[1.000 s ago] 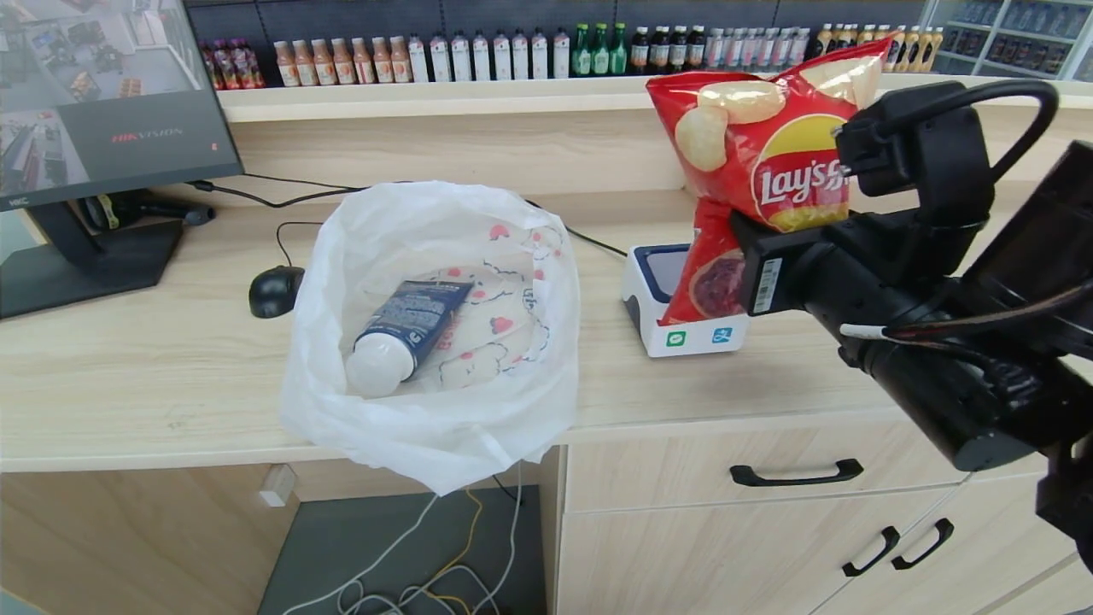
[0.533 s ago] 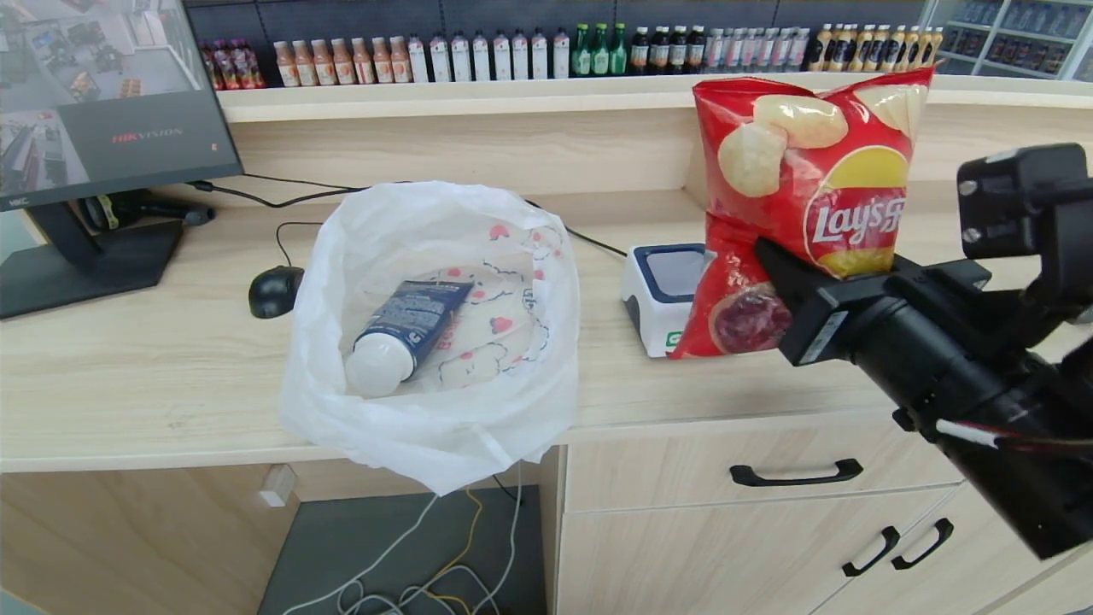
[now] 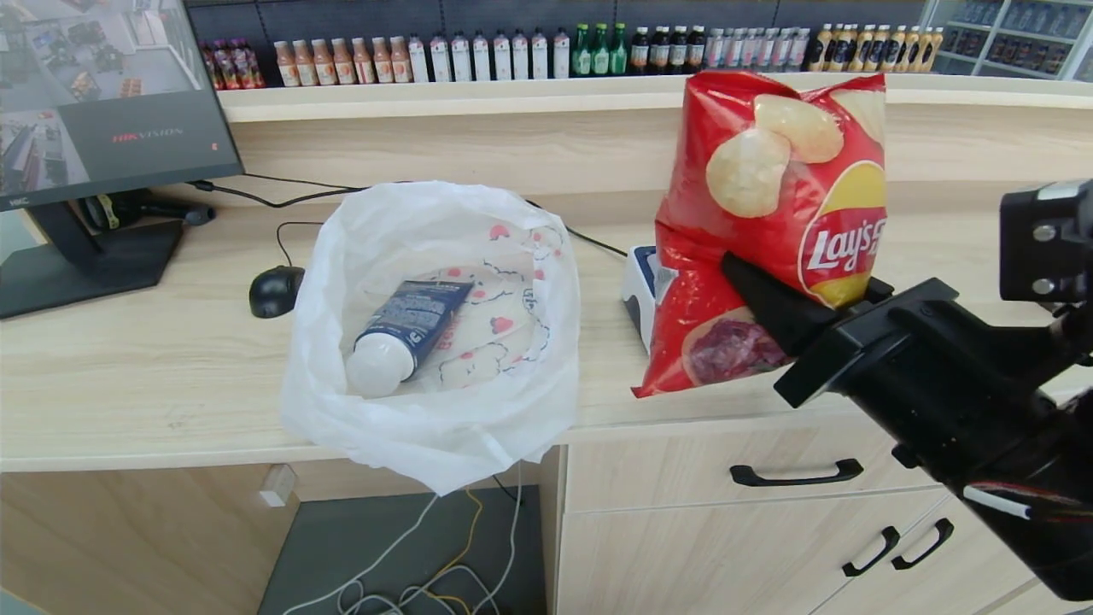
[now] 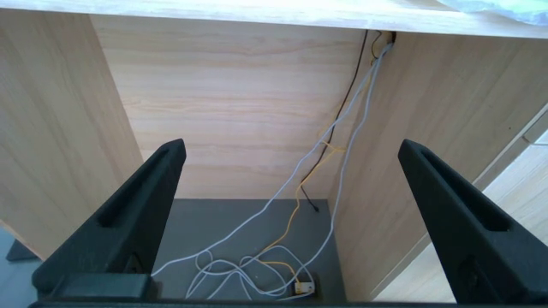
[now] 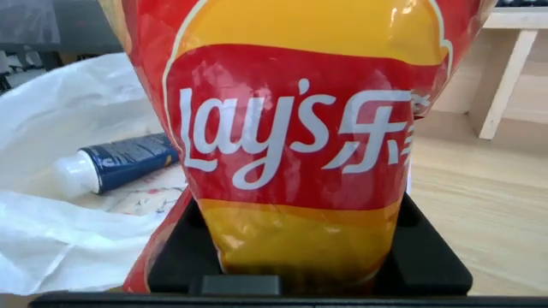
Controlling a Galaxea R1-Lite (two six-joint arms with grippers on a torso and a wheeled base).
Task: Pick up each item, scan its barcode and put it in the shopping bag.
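Note:
A red bag of crisps (image 3: 773,231) (image 5: 291,137) hangs upright in my right gripper (image 3: 811,295), which is shut on its lower half, in front of the white barcode scanner (image 3: 639,286) on the counter. The white shopping bag (image 3: 435,316) (image 5: 60,214) stands open to the left of it, with a dark blue tube with a white cap (image 3: 406,333) (image 5: 120,164) lying inside. My left gripper (image 4: 291,222) is open below the counter, facing the recess with loose cables (image 4: 282,248).
A monitor (image 3: 102,102) on its stand and a black mouse (image 3: 275,290) sit at the counter's left. A raised shelf (image 3: 444,94) with a row of bottles runs along the back. Drawers with black handles (image 3: 794,474) are below the counter on the right.
My right arm has carried the crisp bag first to the right and lower, then back left and nearer, so the bag now covers most of the scanner.

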